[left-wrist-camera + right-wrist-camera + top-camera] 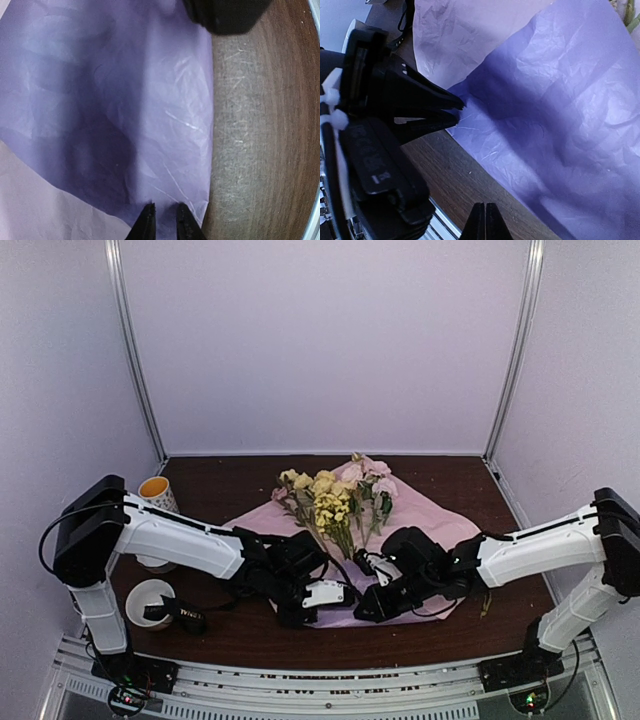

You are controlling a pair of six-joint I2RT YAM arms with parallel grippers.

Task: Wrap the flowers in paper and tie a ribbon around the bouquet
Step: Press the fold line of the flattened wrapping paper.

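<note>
Both arms hide the near edge of the crinkled lilac paper (440, 525). The left gripper (459, 111) is at that edge with jaws narrowly apart; the right gripper (485, 212) hangs closed, holding nothing. One bunch of flowers (335, 502) lies on the sheet mid-table.

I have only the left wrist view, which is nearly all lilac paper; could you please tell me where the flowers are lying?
Observer: The flowers lie on the paper, blooms toward the back wall, stems pointing toward the arms.
Operator: Thank you. Is the right pincer holding anything?
Observer: No. The right pincer is shut on nothing, over bare table just off the paper's near edge.
Operator: And where is the ribbon, please?
Observer: The ribbon lies at the table's near left, beside a white cup, apart from the paper.
</note>
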